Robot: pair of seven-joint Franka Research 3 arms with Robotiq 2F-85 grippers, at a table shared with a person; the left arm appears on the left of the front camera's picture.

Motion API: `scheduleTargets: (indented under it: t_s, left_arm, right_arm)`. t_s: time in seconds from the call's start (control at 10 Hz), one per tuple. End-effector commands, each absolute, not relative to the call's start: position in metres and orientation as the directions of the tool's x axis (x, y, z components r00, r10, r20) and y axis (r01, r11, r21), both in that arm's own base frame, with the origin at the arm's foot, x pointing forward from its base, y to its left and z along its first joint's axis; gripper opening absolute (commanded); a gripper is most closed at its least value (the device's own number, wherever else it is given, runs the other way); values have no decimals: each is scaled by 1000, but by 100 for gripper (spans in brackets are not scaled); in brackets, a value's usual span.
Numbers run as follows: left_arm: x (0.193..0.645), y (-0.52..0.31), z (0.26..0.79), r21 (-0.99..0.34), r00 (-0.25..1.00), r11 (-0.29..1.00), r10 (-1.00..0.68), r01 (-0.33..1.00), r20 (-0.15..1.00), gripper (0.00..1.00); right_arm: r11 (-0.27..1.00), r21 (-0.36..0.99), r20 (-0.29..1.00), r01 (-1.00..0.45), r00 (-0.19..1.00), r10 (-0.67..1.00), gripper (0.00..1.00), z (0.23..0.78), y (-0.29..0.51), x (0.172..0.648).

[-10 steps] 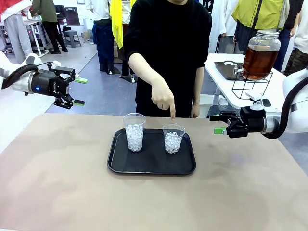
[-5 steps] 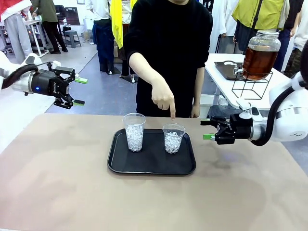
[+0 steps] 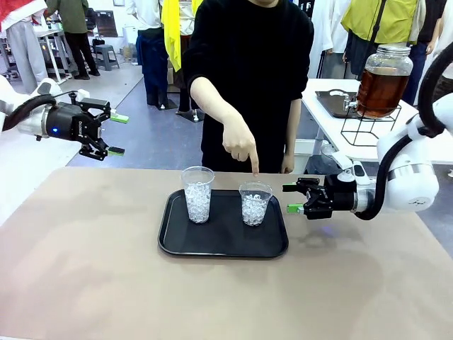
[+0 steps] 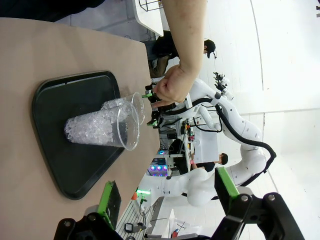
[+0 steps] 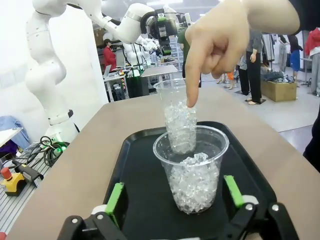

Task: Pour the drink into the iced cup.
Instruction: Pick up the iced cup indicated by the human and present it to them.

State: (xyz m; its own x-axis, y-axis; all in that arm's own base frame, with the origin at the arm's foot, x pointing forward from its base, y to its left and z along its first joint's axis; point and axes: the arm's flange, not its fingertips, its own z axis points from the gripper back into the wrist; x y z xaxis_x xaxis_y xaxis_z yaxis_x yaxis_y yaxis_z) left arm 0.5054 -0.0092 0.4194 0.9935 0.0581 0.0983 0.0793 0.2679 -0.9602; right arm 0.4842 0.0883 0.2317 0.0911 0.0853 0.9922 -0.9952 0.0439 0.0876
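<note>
Pointing hand (image 3: 238,145) hung over iced cup (image 3: 255,204) on right half of tray (image 3: 223,242); second cup (image 3: 197,195) on left half. Right gripper (image 3: 291,198) wide open, empty, just beside tray's right edge. Left gripper (image 3: 118,134) wide open, empty, well left of tray. Drink jar (image 3: 384,81) far right of tray.

From the right wrist, the tray (image 5: 131,170) runs off the bottom edge behind the right hand (image 5: 174,194). On the tray, the right cup (image 5: 192,167) hides the lower part of the left cup (image 5: 170,92). From the left wrist, the person's fist (image 4: 172,86), beyond the tray, covers part of the right hand. In the front view the person (image 3: 248,64) is cut off above the shoulders.
</note>
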Motion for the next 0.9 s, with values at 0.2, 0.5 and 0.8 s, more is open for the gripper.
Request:
scheduleTargets:
  t_s: [0.2,0.5,0.8]
  left_arm:
    - [504,-9,420,-959,993,270,60,81,100,100]
    - [504,-9,420,-959,993,270,60,81,100,100]
    - [504,-9,420,-959,993,270,60,81,100,100]
  right_arm:
    - [89,65,993,-994,72,88,100,212,104,503]
    - [107,73,994,-992,82,77,100,206,108,513]
    - [87,83,993,-993,89,74,100,202,118,515]
